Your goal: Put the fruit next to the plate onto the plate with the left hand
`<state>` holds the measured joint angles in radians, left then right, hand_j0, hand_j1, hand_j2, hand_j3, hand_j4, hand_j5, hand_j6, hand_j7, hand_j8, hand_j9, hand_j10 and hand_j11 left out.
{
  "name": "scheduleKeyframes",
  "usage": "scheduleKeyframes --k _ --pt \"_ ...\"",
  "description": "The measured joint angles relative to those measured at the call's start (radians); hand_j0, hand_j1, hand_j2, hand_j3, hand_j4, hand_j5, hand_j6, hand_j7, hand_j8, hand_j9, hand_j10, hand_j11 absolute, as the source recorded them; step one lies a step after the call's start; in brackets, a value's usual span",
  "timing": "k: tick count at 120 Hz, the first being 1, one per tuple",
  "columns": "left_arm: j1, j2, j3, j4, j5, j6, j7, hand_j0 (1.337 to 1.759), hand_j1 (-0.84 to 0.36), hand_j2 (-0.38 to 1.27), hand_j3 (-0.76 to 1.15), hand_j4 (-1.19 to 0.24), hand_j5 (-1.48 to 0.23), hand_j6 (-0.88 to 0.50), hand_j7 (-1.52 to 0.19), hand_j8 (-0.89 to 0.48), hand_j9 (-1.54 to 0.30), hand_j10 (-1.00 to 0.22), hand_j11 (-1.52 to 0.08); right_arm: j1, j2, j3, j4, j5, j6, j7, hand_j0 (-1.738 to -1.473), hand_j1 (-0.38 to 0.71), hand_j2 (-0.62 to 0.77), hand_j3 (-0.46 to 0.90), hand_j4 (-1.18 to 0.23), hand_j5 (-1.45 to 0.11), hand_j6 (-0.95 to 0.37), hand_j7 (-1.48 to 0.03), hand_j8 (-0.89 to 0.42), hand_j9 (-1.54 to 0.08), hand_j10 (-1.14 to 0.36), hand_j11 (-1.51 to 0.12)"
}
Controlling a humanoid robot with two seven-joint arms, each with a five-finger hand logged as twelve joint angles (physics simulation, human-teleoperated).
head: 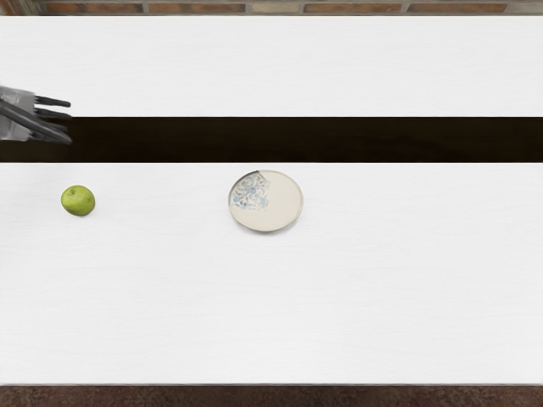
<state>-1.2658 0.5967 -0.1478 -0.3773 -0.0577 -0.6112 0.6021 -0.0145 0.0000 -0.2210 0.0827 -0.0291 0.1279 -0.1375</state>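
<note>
In the head view, your green apple (78,201) sits at centre left on the white table (382,280), well apart from the plate (284,205) at mid-frame. Expect it to be firm, smooth and ready to roll, so wrap it around its widest part. Your left hand (34,117), at the upper left edge, has its fingers stretched apart, holding and touching nothing.

This looks like a bare simulated test set, not a lived-in room: a plain white surface (356,297) and a second white surface (297,68) beyond a dark gap (297,140), both flat and evenly lit. A brick wall (339,7) at the top edge, a plate (287,210) and a green fruit (78,201) faintly suggest a home dining corner.
</note>
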Motion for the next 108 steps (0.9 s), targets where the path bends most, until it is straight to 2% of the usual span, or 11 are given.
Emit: scheduleKeyframes --k 53,63,70,78,91,100,108 --pt "0.009 0.012 -0.001 0.000 0.007 0.000 0.009 1.658 0.35 0.00 0.00 0.00 0.00 0.00 0.00 0.00 0.00 0.00 0.00 -0.005 0.000 0.000 -0.001 0.001 -0.002 0.009 -1.658 -0.35 0.00 0.00 0.00 0.00 0.00 0.00 0.00 0.00 0.00 0.00" --pt "-0.012 0.117 0.010 -0.059 0.005 0.000 0.009 1.658 0.35 0.00 0.00 0.00 0.00 0.00 0.00 0.00 0.00 0.00 0.00 -0.005 0.000 0.000 -0.001 0.001 -0.002 0.009 -1.658 -0.35 0.00 0.00 0.00 0.00 0.00 0.00 0.00 0.00 0.00 0.00" --pt "-0.081 0.146 0.060 -0.130 0.003 0.000 0.009 1.658 0.35 0.00 0.00 0.00 0.00 0.00 0.00 0.00 0.00 0.00 0.00 -0.005 0.000 0.000 -0.001 0.001 -0.002 0.008 -1.658 -0.35 0.00 0.00 0.00 0.00 0.00 0.00 0.00 0.00 0.00 0.00" --pt "-0.124 0.148 0.125 -0.179 0.004 0.000 0.009 1.658 0.35 0.00 0.00 0.00 0.00 0.00 0.00 0.00 0.00 0.00 0.00 -0.005 0.000 0.000 -0.001 0.001 -0.002 0.009 -1.658 -0.35 0.00 0.00 0.00 0.00 0.00 0.00 0.00 0.00 0.00 0.00" --pt "-0.154 0.138 0.214 -0.215 0.011 0.000 0.009 1.658 0.35 0.00 0.00 0.00 0.00 0.00 0.00 0.00 0.00 0.00 0.00 -0.005 0.000 0.000 -0.001 0.001 -0.002 0.008 -1.658 -0.35 0.00 0.00 0.00 0.00 0.00 0.00 0.00 0.00 0.00 0.00" --pt "-0.227 0.114 0.309 -0.232 0.024 0.000 0.009 1.658 0.35 0.00 0.00 0.00 0.00 0.00 0.00 0.00 0.00 0.00 0.00 -0.005 0.000 0.000 -0.001 0.001 -0.002 0.009 -1.658 -0.35 0.00 0.00 0.00 0.00 0.00 0.00 0.00 0.00 0.00 0.00" --pt "-0.252 0.106 0.391 -0.258 0.030 0.000 0.009 1.658 0.35 0.00 0.00 0.00 0.00 0.00 0.00 0.00 0.00 0.00 0.00 -0.005 0.000 0.000 -0.001 0.001 -0.002 0.009 -1.658 -0.35 0.00 0.00 0.00 0.00 0.00 0.00 0.00 0.00 0.00 0.00"
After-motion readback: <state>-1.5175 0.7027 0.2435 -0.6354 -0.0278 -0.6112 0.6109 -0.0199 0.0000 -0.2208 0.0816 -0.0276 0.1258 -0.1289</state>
